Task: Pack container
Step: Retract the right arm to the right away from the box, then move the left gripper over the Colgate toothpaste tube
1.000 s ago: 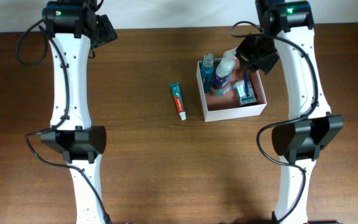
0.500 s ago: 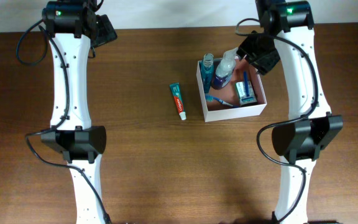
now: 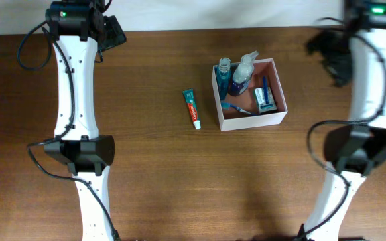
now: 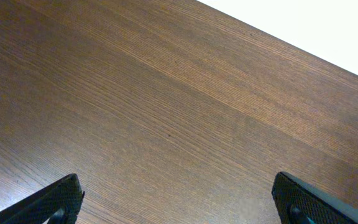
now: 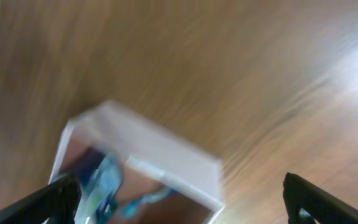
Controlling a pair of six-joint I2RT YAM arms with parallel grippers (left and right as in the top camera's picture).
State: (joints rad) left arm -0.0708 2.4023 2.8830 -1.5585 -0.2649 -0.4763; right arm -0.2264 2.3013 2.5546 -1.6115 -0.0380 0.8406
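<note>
Surface [image 3: 153, 161]: dark brown wood grain, its far edge against a white background. Two items rest directly on it. The container [image 3: 253, 122], square with thin white walls, sits right of centre, toward the far edge. A tube [image 3: 191, 108], green and white with red, lies flat near the container's left wall, not touching it, white end nearest.

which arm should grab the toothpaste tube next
Probably left: the toothpaste tube lies beside the container on the side facing the left gripper; the container stands between it and the right gripper. Both are open.
</note>
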